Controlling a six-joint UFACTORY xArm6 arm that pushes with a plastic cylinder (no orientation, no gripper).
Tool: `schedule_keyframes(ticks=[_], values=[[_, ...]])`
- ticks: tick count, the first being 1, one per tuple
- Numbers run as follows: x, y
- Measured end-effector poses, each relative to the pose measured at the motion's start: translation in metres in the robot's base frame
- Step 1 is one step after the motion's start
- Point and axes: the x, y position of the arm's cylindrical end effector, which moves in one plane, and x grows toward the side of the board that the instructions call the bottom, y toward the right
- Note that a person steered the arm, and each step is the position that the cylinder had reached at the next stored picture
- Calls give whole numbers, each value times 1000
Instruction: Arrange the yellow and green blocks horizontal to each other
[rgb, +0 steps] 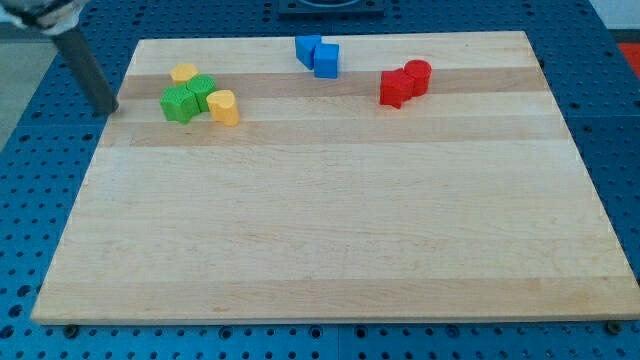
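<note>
Two green blocks sit touching at the view's upper left: a green star-like block (179, 103) and a green cylinder (201, 90) just up and right of it. A yellow block (183, 73) lies above them, touching the green cylinder. A second yellow block (223, 106) lies right of the green pair, touching it. My tip (107, 108) is off the board's left edge, left of the green star-like block, with a gap between them.
Two blue blocks (318, 54) touch each other at the top centre. Two red blocks (404, 82) touch each other right of them. The wooden board (330, 220) lies on a blue perforated table (620, 150).
</note>
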Motion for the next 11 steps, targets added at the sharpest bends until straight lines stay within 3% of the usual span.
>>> schedule_keyframes(ticks=[1, 5, 8, 11], values=[[-36, 11], [-35, 168], [-7, 228], [43, 245]])
